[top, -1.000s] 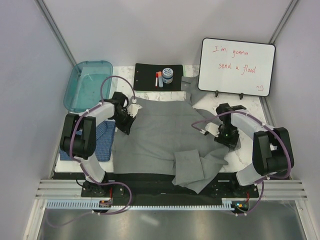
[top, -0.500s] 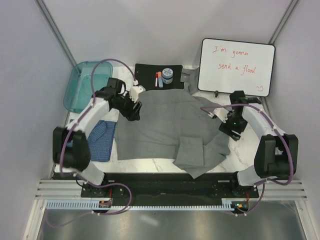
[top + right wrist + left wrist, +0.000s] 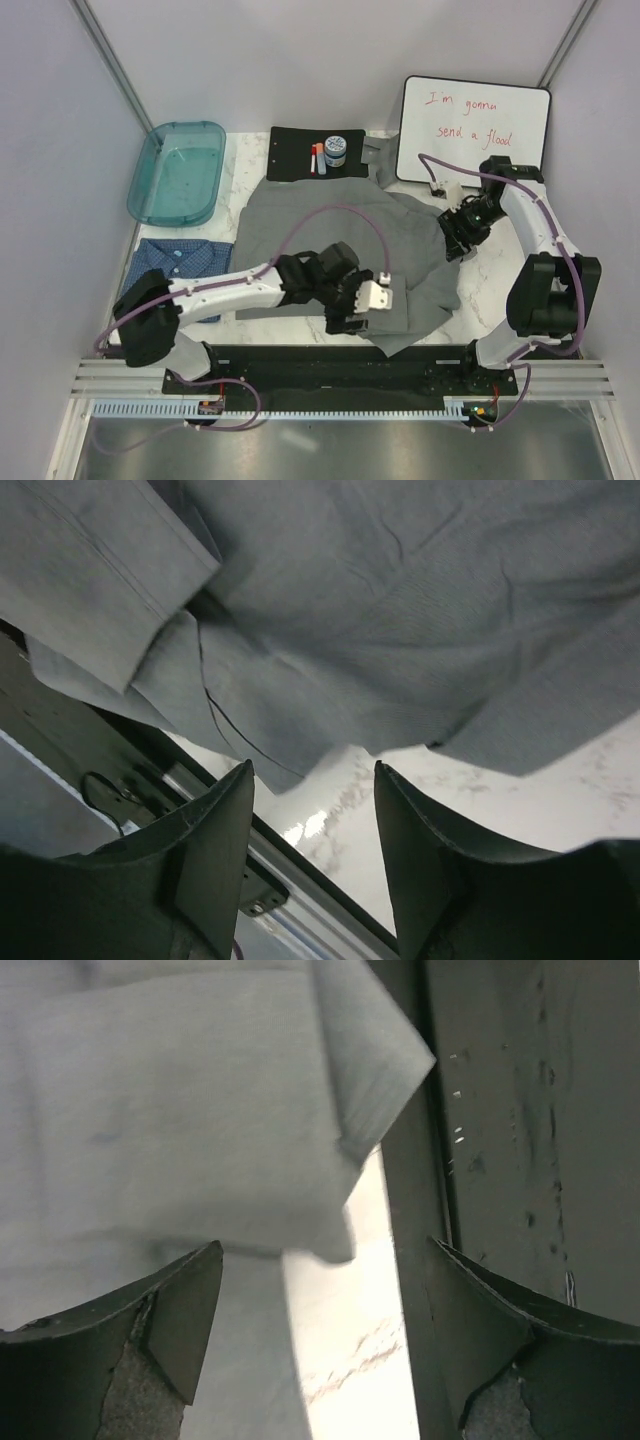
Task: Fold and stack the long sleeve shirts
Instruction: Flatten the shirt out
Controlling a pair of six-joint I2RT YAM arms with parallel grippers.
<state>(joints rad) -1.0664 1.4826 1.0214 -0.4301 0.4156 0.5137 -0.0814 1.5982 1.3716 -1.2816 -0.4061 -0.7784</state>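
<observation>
Now two shirts show: the folded blue checked button-up shirt [image 3: 185, 262] at the bench's [image 3: 490, 285] left edge, and the plain grey collared shirt [image 3: 330, 215] spread mid-bench. The left hand [image 3: 350, 320] has swung from the grey shirt's far corner to its near sleeve, wide open and empty. The right hand [image 3: 458, 232], also open and empty, has edged back below the white whiteboard [image 3: 475, 130], which reads "I'm gonna send a flood".

Overhead; wrists close (sharing grey shirt [image 3: 320, 210]).

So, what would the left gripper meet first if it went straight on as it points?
Most likely the loose edge of the grey shirt, perhaps the table beside it; depth is unclear.
</observation>
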